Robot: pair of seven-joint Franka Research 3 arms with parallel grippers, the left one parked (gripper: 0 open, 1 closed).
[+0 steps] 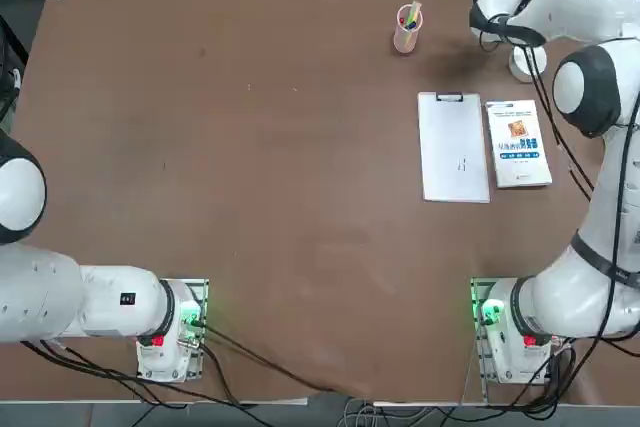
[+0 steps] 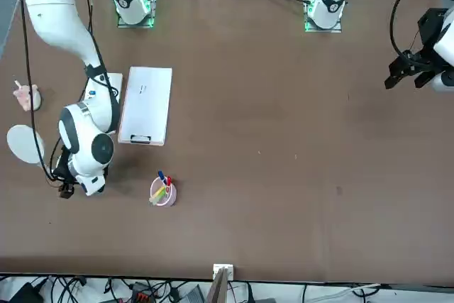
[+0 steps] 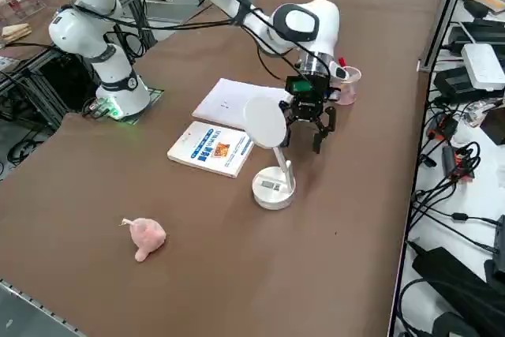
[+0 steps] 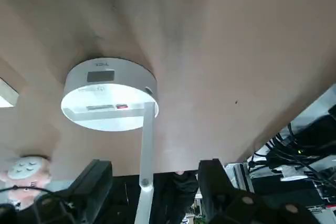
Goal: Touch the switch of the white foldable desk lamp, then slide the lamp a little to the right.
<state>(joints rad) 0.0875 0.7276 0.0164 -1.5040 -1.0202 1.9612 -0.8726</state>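
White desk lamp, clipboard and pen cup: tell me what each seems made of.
The desk lamp looks like smooth plastic, satin white, with soft highlights, though painted metal is possible. The clipboard's clip seems to be dark metal, judging by its thin frame. The pen cup is probably glossy pink plastic, thin-walled and slightly translucent.

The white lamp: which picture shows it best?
The right side view, because the whole lamp shows: head, arm and base. The wrist view shows its base and thin arm. The front view shows mainly its round head. The top view shows just a white round bit beside the robot's arm.
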